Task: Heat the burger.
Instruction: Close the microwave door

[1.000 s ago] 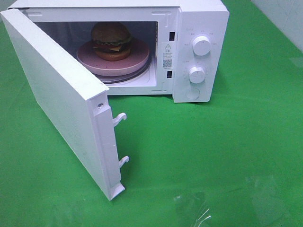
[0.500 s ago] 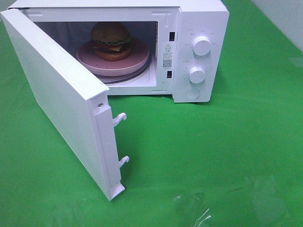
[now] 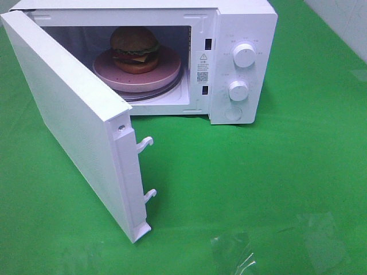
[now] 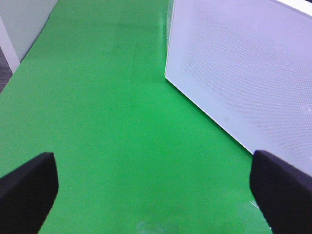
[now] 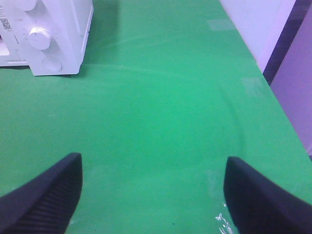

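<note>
The burger (image 3: 135, 48) sits on a round pink plate (image 3: 166, 71) inside the microwave (image 3: 243, 23), roughly at the plate's middle, so it looks loaded and ready. The door (image 3: 63, 109) stands wide open, swung out to the front of the microwave's left side, with its two latch hooks (image 3: 146, 141) exposed.

The likely trouble is in closing. A push on the door's outer face that lands near the hinge, or comes too hard, could slide the whole microwave across the green worktop (image 3: 258, 183) instead of seating the hooks. A door left ajar would probably keep the oven from starting. Turning a knob (image 3: 238, 90) first would gain nothing.

The left pincer (image 4: 156, 190) is spread wide and empty, near the door's outer face. The right pincer (image 5: 153, 190) is also spread and empty, well apart from the microwave's control side.

Neither arm shows in the high view. The door's hinge is cut off at the frame edge, the knob markings are too small to read, and the plate's rear rim is hidden behind the burger.
</note>
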`<act>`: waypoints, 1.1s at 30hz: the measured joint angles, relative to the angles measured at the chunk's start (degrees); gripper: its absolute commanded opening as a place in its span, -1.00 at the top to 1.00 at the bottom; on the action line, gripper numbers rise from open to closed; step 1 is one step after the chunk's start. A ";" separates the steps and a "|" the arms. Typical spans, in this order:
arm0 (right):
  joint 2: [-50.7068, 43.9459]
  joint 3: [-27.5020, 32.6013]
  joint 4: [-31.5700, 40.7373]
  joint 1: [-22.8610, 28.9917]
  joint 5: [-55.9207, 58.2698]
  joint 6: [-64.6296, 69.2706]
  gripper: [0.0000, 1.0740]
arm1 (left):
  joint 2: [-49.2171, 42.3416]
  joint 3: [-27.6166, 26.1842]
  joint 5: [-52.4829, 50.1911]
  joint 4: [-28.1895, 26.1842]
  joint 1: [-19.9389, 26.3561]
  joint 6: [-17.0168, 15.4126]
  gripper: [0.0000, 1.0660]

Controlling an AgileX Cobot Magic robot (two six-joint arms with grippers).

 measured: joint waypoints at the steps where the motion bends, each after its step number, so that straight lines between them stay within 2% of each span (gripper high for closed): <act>1: 0.00 0.00 0.00 0.00 0.00 0.00 -0.42 | 0.00 0.00 0.00 0.00 0.00 0.00 -0.90; 33: 0.00 0.00 0.00 0.00 0.00 0.00 -0.42 | 0.00 0.00 0.00 0.00 0.00 0.00 -0.90</act>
